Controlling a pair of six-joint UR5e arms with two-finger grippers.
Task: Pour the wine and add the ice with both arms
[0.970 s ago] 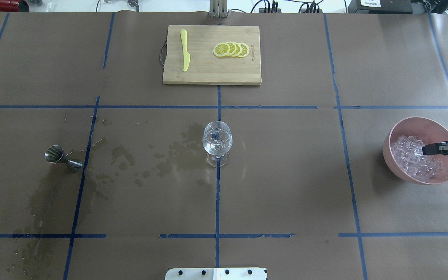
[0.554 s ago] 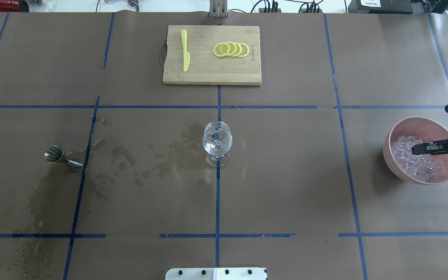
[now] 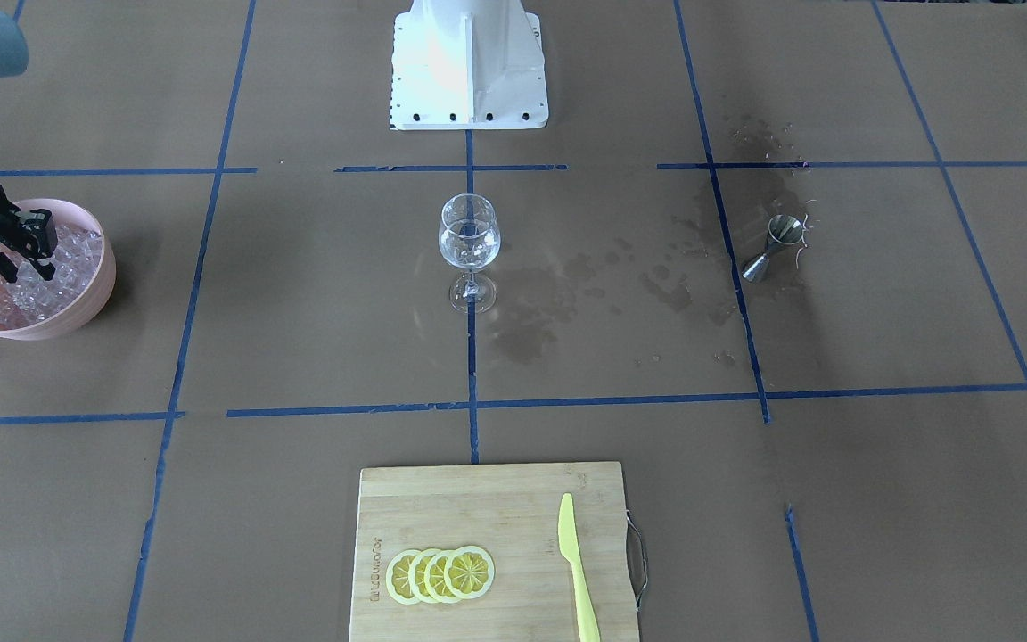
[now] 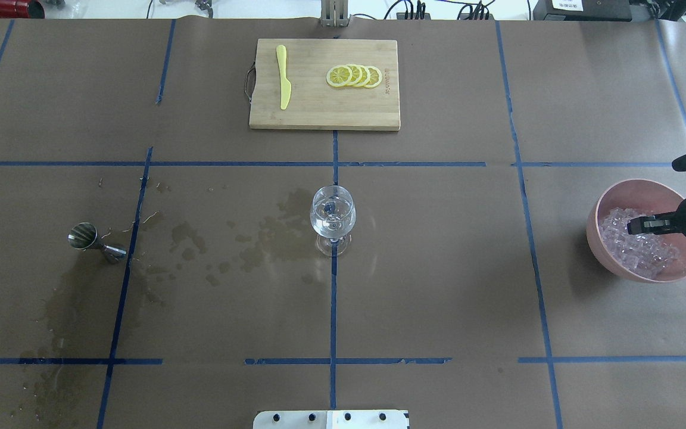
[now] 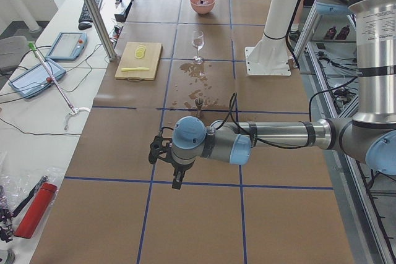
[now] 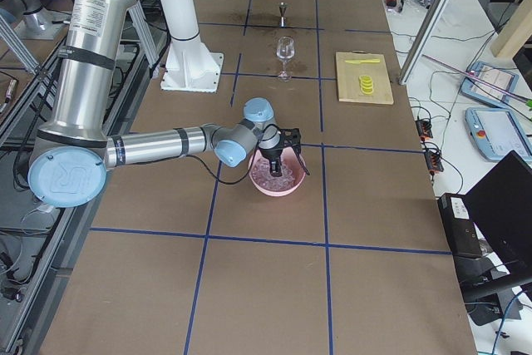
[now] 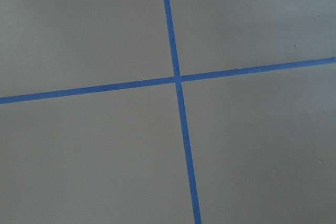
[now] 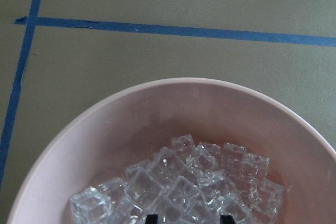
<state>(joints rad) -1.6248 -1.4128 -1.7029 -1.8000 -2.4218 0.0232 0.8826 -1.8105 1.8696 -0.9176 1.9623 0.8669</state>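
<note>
Straight below the right gripper [image 4: 630,226], jaws apart, lies the ice [image 4: 641,257] in the pink bowl [image 4: 638,192], well away from the left arm [image 5: 278,134].

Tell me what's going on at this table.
The right end effector, open, is down in the pink bowl among the ice, with no cube clearly gripped. The wine glass at the table's centre holds a little clear liquid but no ice that I can make out. The left arm hangs over bare paper, away from everything. The jigger sits beside wet stains.
</note>
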